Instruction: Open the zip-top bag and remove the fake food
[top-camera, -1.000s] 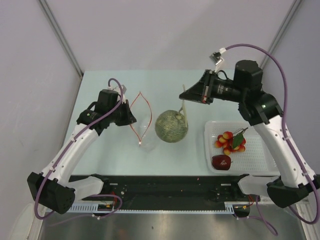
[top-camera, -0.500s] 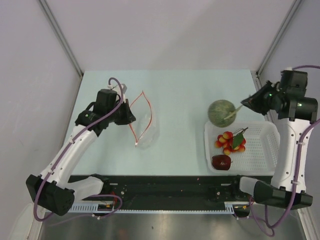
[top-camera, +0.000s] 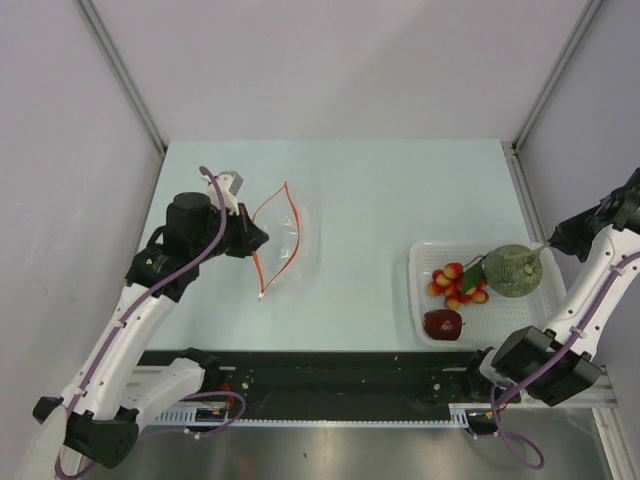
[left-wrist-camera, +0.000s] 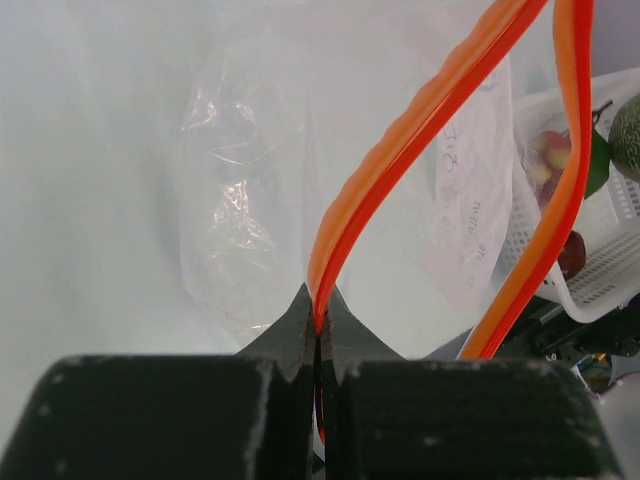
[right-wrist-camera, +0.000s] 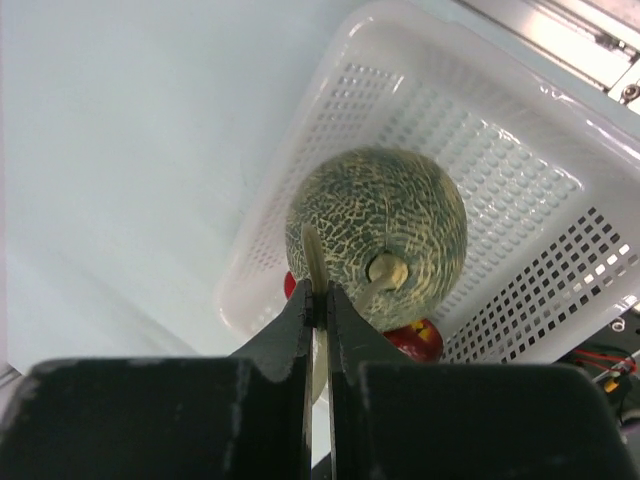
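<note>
The zip-top bag (top-camera: 288, 238) hangs from my left gripper over the table at left, clear, with its red-orange zip strip (left-wrist-camera: 420, 130) spread wide. My left gripper (top-camera: 256, 238) (left-wrist-camera: 318, 318) is shut on one side of that strip. At the far right my right gripper (top-camera: 548, 245) (right-wrist-camera: 318, 296) is shut on the pale stem of a round green netted fake food piece (top-camera: 508, 270) (right-wrist-camera: 400, 215), which hangs over the white basket (top-camera: 530, 330) (right-wrist-camera: 520, 150). A dark red apple (top-camera: 442, 323) and a red-and-yellow cluster (top-camera: 458, 285) lie in the basket.
The white mesh basket sits near the right front corner of the table. Grey walls close the table in on the left, back and right. The arm bases and a black rail (top-camera: 330, 375) run along the near edge.
My right arm has swung from the table's middle to the far right, carrying the green piece by its stem to above the basket. The left arm drew back slightly with the bag's strip.
</note>
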